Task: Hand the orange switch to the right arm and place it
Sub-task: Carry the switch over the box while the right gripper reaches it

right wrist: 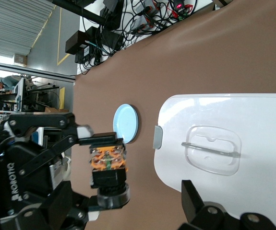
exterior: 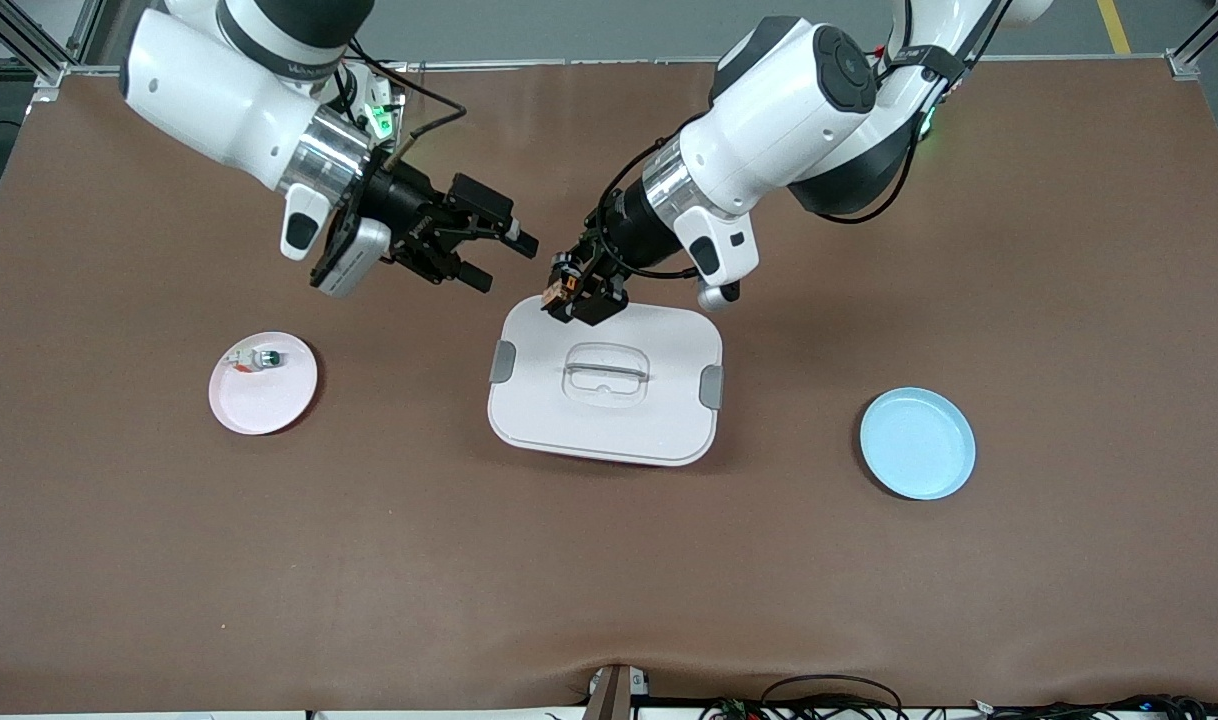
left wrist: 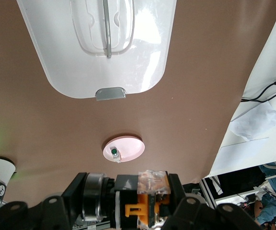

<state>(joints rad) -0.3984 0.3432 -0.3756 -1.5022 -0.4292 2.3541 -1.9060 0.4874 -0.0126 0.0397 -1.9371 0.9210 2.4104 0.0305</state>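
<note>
The blue plate [exterior: 917, 443] lies nearest the front camera, toward the left arm's end of the table, at about four o'clock from the white lid [exterior: 529, 400] in the middle. The pink plate [exterior: 274, 405], toward the right arm's end at the lid's nine o'clock, carries a small white, green and red piece [exterior: 256, 359]. Over the lid's eleven o'clock corner the left gripper [exterior: 572, 291] pinches the switch [exterior: 554, 291], orange centre showing. At ten o'clock from it the right gripper [exterior: 504, 260] hangs over bare table, fingers spread wide, apart from the switch.
</note>
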